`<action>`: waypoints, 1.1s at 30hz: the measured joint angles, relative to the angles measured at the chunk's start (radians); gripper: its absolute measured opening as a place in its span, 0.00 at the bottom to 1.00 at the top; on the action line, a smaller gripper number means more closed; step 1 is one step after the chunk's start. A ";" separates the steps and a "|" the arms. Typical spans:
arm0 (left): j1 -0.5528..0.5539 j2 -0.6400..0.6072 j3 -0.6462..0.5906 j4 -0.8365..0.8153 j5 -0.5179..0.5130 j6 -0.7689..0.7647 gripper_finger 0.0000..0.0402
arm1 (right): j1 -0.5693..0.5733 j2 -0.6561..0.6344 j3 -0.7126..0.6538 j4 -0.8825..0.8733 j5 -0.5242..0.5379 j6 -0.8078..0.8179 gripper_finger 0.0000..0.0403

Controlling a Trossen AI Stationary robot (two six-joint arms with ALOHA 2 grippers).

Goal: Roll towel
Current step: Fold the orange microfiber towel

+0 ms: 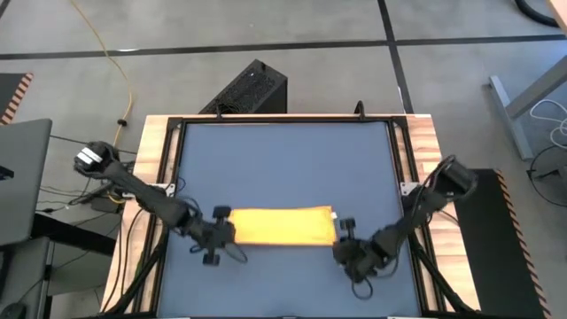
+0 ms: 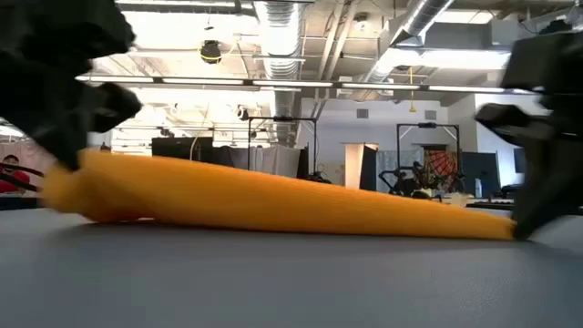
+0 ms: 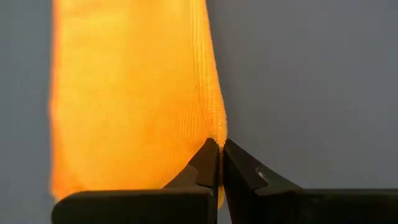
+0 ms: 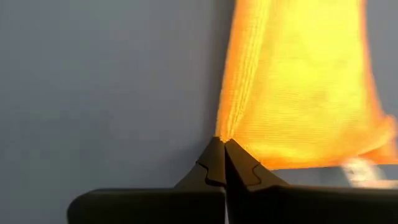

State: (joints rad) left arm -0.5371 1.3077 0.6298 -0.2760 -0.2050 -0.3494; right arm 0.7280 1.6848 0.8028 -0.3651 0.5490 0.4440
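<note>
Left gripper (image 3: 220, 146) fingertips pinched tight on towel (image 1: 279, 225) corner; right gripper (image 4: 222, 144) likewise clamped on opposite end's corner. Towel: yellow, lies as long narrow band across near-middle of blue tabletop (image 1: 283, 159), strung between both grippers. Low view shows left end bulkier, right end flat. Judgement: fold or first turn made; most rolling left.

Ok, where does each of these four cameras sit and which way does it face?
High: above the table, looking straight down; both arms, left gripper and right gripper, at the ends of the towel.
Low: at tabletop height, looking level across the towel into the room.
Left wrist: past shut fingers pinching the towel's edge.
Right wrist: the same, at the opposite end.
All four share the towel.
</note>
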 joint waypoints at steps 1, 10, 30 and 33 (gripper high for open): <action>-0.023 0.036 0.011 0.008 -0.001 -0.020 0.00 | 0.022 0.034 0.023 -0.002 0.014 0.032 0.02; -0.078 0.316 0.142 -0.074 0.125 -0.104 0.02 | 0.082 0.188 0.261 -0.254 0.006 0.201 0.16; -0.078 0.172 0.321 -0.518 -0.100 -0.189 0.23 | -0.142 -0.138 0.278 -0.300 -0.070 -0.051 0.41; -0.046 0.173 0.227 -0.411 -0.144 -0.194 0.23 | -0.240 -0.184 0.133 -0.044 -0.174 -0.194 0.35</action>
State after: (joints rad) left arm -0.5836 1.4811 0.8567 -0.6867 -0.3495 -0.5439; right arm 0.4881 1.5007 0.9354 -0.4092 0.3747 0.2497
